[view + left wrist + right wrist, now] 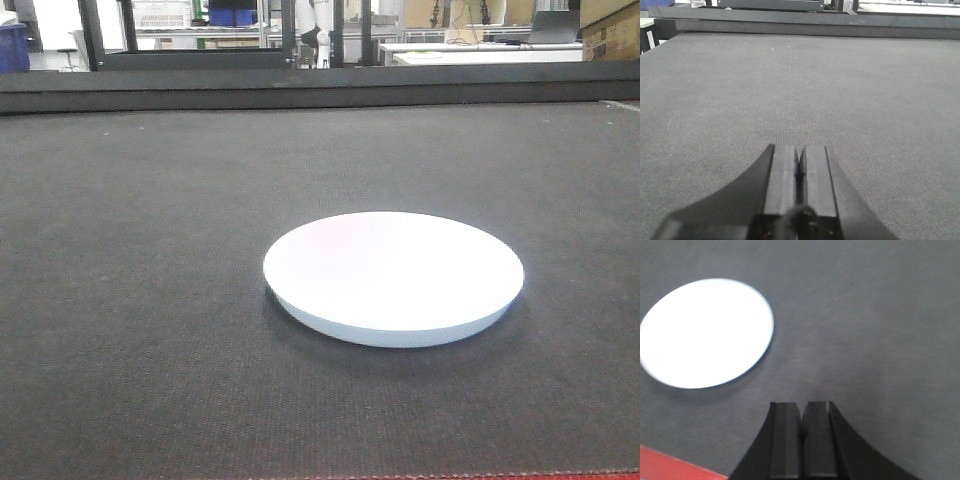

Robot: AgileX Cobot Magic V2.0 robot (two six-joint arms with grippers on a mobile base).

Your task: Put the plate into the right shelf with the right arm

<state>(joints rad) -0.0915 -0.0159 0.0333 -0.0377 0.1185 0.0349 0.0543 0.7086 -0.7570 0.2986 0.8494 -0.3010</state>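
In the right wrist view the plate (705, 332) is blurred soft at its rim and just clipped by the left edge. The right end effector (801, 412) and the left end effector (799, 167) are each cut off by the bottom edge (only the finger ends show). A red strip (670, 467) is cropped at the corner. Beyond the counter (120, 300), the far furniture (450, 45) is too small to tell apart, and a blue bin (12, 45) is cut by the left edge.

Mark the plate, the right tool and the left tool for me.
plate (393, 272), front view, middle of its white top.
right tool (801, 407), right wrist view, seam between its shut fingertips.
left tool (799, 151), left wrist view, seam between its shut fingertips.
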